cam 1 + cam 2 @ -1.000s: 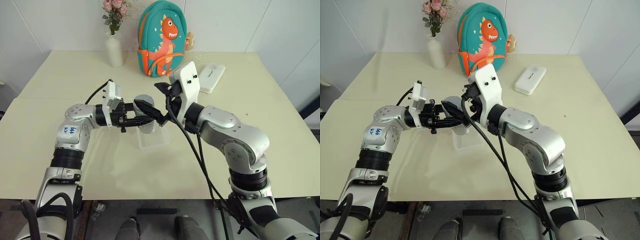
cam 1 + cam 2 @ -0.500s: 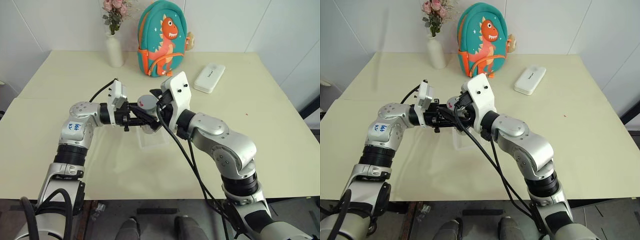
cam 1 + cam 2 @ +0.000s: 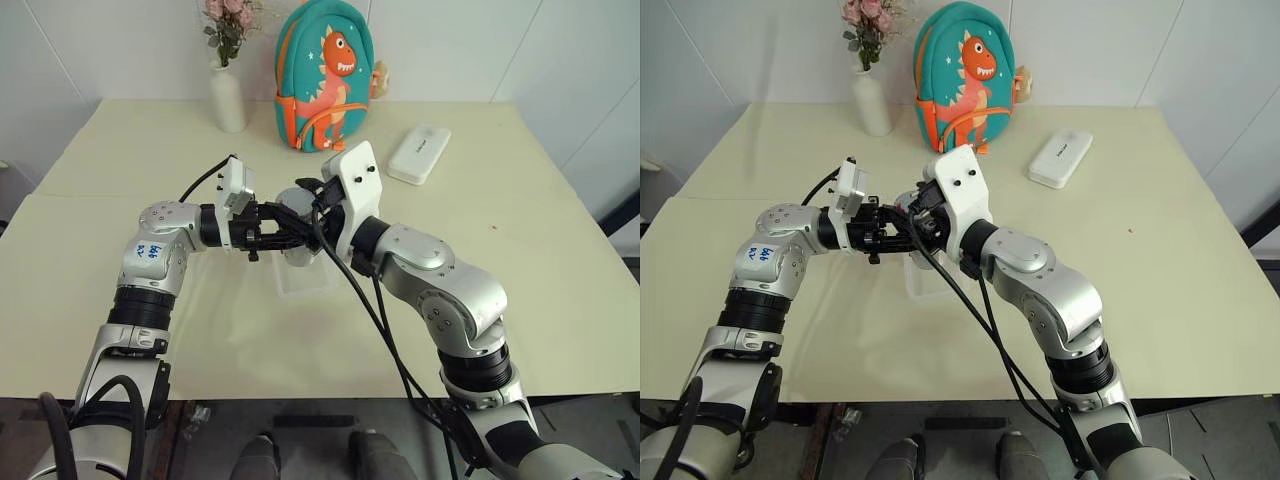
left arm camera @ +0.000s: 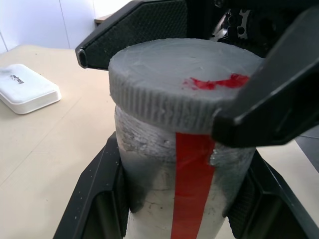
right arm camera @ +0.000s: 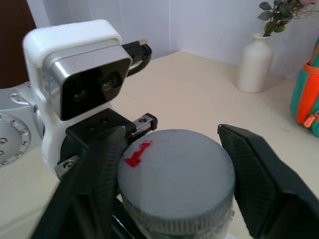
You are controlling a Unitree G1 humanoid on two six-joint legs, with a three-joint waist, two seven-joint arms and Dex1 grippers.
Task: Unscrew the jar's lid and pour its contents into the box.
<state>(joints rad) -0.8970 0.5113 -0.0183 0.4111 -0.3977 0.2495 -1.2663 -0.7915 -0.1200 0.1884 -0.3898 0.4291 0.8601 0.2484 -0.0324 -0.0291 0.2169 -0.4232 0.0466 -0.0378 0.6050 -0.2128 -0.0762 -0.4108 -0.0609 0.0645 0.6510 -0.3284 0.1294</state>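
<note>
The jar [image 4: 174,189], a clear plastic cylinder with a red stripe down its side, was held upright above the desk [image 3: 120,200], over the shallow clear box [image 3: 305,280] that lay on it. Its ribbed grey lid [image 4: 174,79], marked with a red smear, was still seated on top. The left arm reached in level from the left, its pincer [image 4: 174,199] clamped on the jar's body below the lid. The right arm came across from the right, forearm bent inward, and its pincer [image 5: 177,174] was closing on the lid, one finger [image 5: 259,169] on each side of the rim. Further back on the desk stood a white flower vase [image 3: 228,100], a teal dinosaur backpack [image 3: 325,75] and a white oblong case [image 3: 419,153], all well apart from the arms.
</note>
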